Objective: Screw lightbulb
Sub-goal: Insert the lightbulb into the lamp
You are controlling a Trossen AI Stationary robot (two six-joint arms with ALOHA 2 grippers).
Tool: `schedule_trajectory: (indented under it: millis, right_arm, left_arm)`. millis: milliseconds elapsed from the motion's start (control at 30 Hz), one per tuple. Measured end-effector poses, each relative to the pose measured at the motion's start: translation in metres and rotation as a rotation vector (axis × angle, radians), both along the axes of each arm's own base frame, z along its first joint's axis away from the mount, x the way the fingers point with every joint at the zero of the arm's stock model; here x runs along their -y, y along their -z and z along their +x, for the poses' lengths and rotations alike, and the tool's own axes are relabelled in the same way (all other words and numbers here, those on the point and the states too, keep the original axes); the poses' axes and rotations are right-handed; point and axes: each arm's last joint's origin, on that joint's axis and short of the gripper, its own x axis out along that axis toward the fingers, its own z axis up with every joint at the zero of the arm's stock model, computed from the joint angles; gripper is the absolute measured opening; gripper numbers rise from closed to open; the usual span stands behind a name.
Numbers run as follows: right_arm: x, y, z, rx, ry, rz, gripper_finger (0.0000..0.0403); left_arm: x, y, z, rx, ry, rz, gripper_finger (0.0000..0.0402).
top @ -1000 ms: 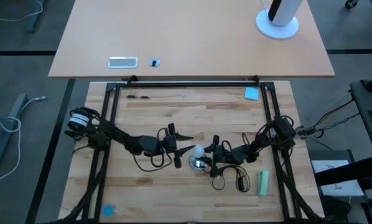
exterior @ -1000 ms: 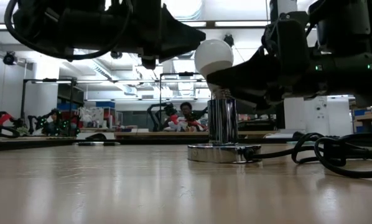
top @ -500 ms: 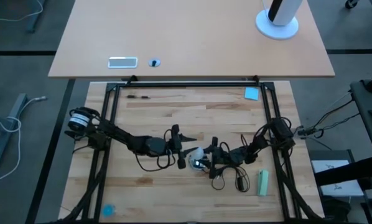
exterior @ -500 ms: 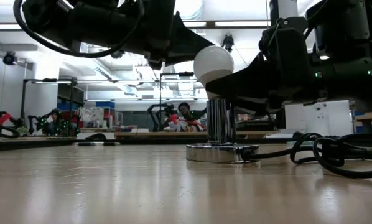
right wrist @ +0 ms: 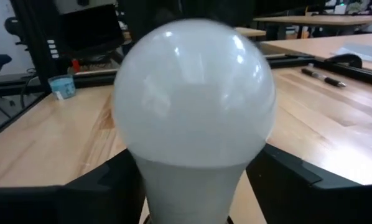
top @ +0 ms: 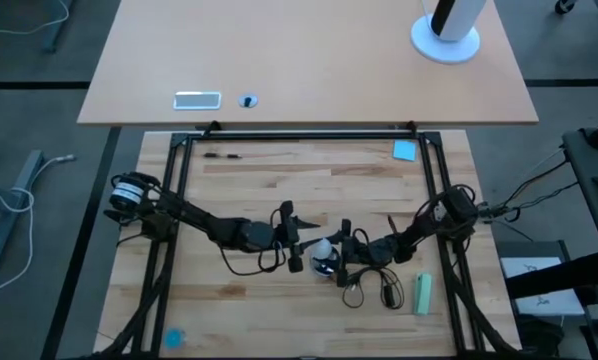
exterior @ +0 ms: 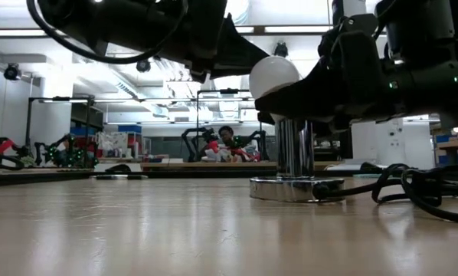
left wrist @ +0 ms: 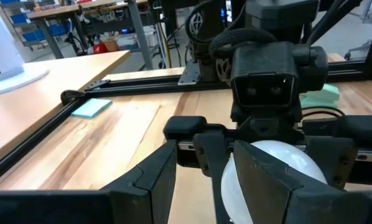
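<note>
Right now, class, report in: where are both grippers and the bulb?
Right gripper part open around lightbulb neck, bulb upright atop socket. Left gripper open, fingers beside the bulb. Black cord loops beside socket; nothing blocking.

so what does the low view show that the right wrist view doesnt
Only the low view shows the round silver socket base standing on the wooden table, its black cord looping away, the dark left arm reaching in from above, and a person in the room behind. Only the right wrist view shows a small blue cup and a dark pen on the table. Both share the white frosted pear-shaped lightbulb with the right gripper part open around its neck.
</note>
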Motion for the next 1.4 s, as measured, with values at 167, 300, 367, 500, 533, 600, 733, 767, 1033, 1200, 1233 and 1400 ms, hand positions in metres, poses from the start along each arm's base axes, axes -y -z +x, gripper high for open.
schedule_trajectory:
  millis: [167, 300, 367, 500, 533, 600, 733, 767, 1033, 1200, 1233, 1400]
  right_arm:
    - [0.0, -0.008, -0.001, -0.059, 0.001, -0.024, 0.0264]
    - [0.0, -0.017, -0.004, -0.1, 0.0, -0.036, 0.0278]
    - [0.001, -0.021, -0.005, -0.118, 0.0, -0.033, 0.0285]
    - [0.002, -0.026, -0.008, -0.167, -0.001, -0.023, 0.0293]
    - [0.002, -0.027, -0.009, -0.175, -0.002, -0.022, 0.0295]
    - [0.002, -0.03, -0.01, -0.183, -0.002, -0.023, 0.0297]
    - [0.002, -0.032, -0.011, -0.183, -0.004, -0.023, 0.0293]
    - [0.002, -0.032, -0.011, -0.184, -0.005, -0.024, 0.029]
    - [0.0, -0.03, -0.012, -0.193, -0.011, -0.022, 0.0256]
    - [0.0, -0.03, -0.012, -0.194, -0.011, -0.022, 0.0234]
    - [0.0, -0.03, -0.012, -0.195, -0.011, -0.023, 0.0229]
    - [0.0, -0.03, -0.013, -0.196, -0.014, -0.03, 0.0196]
  left_arm:
    - [0.001, -0.003, 0.002, -0.001, 0.005, 0.003, 0.0153]
    - [0.001, -0.003, 0.002, 0.001, 0.005, 0.006, 0.0153]
    - [0.001, -0.003, 0.002, 0.002, 0.005, 0.005, 0.0153]
    - [0.001, -0.003, 0.002, 0.003, 0.004, 0.005, 0.0153]
    - [0.001, -0.003, 0.002, 0.003, 0.004, 0.005, 0.0153]
    - [0.001, -0.003, 0.002, 0.004, 0.003, 0.005, 0.0153]
    - [0.001, -0.004, 0.002, 0.006, 0.002, 0.005, 0.0153]
    - [0.001, -0.004, 0.002, 0.007, 0.0, 0.005, 0.0153]
    - [0.001, -0.005, 0.002, 0.015, 0.001, 0.008, 0.0153]
    - [0.001, -0.006, 0.002, 0.026, 0.001, 0.01, 0.0153]
    - [0.001, -0.007, 0.002, 0.027, 0.001, 0.01, 0.0153]
    - [0.0, -0.01, 0.001, 0.036, 0.003, 0.023, 0.0153]
